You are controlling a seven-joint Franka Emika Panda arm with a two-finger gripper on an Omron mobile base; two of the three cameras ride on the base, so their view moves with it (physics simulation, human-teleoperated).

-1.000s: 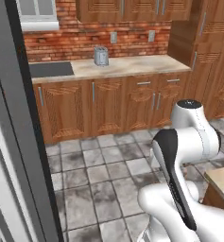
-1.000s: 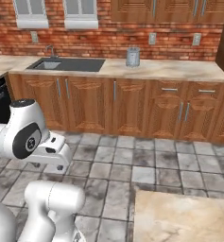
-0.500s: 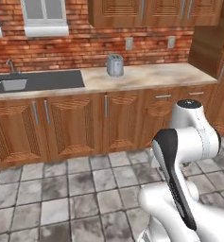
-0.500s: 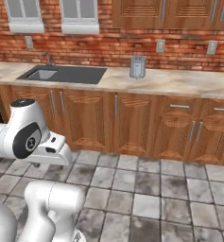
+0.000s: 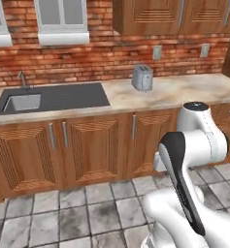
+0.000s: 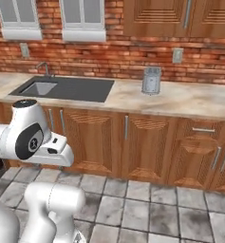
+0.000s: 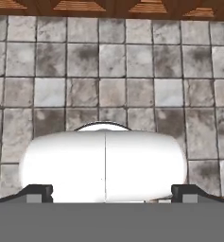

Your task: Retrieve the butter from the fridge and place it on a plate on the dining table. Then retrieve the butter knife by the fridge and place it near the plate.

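Observation:
My gripper hangs over the grey tiled floor and points down at it. Its two dark fingertips stand far apart at the bottom of the hand view, open, with nothing between them. The white arm is folded close above the base; it also rises at the left of the right base view. The fridge, the butter, the plate, the dining table and the butter knife are out of view.
Ahead runs a beige counter on wooden cabinets, with a dark sink and a metal toaster on it. Behind it are a brick wall and windows. Tiled floor lies between me and the cabinets.
The whole picture has shifted: the base has driven forward, so the sink and toaster now sit closer, and the dark edge at left and the table corner have left view. The gripper stays open.

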